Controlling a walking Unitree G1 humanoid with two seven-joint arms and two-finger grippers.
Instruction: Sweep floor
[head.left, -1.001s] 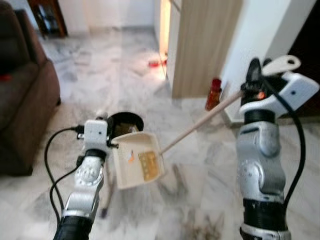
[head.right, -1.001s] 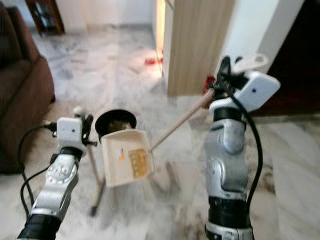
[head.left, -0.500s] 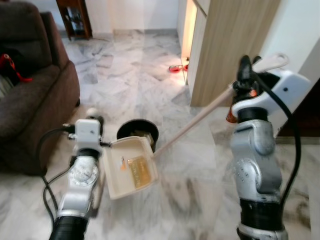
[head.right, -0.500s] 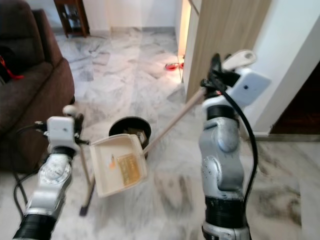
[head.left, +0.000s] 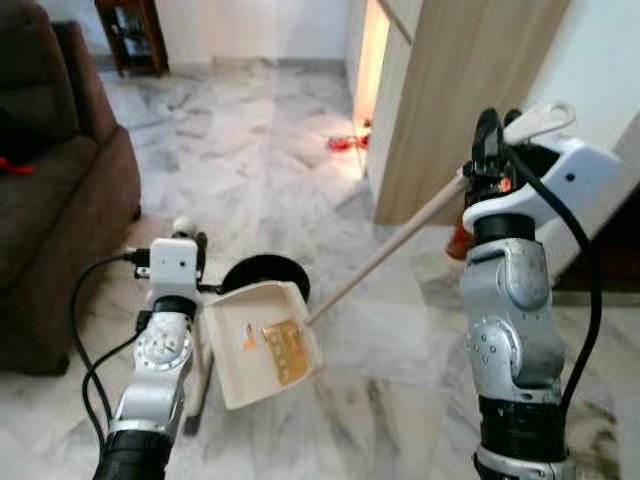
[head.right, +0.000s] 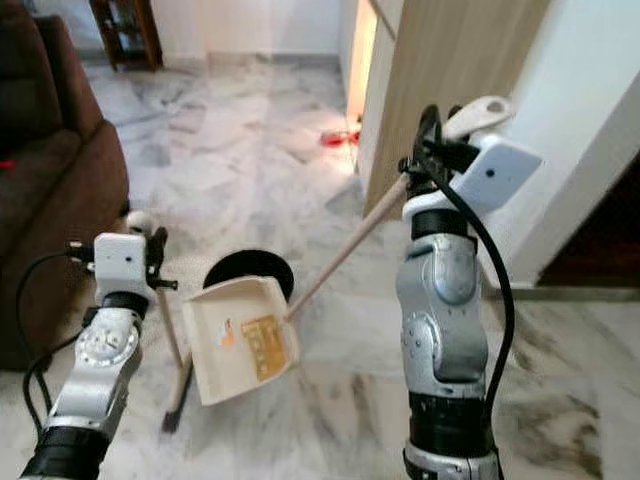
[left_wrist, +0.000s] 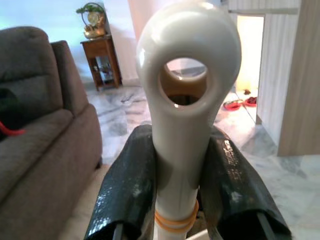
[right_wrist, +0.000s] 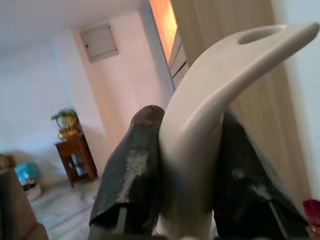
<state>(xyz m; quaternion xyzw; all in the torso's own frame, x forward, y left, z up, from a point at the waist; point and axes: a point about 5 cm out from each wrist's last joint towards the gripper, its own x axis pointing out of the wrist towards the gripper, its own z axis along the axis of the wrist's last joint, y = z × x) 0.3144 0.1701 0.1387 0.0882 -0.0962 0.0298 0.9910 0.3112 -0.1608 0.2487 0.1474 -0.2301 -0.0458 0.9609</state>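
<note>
Left eye view: unreadable yellow label (head.left: 283, 350) in right gripper's (right_wrist: 182, 165) clamped dustpan (head.left: 262, 342), left gripper (left_wrist: 181, 185) clamping broom handle (left_wrist: 182, 100).

Both head cameras are looking forward and down, sharing the dustpan (head.left: 262, 343) and marble floor (head.left: 250, 180). Each wrist camera is sitting close behind its clamped handle, facing the room.
</note>
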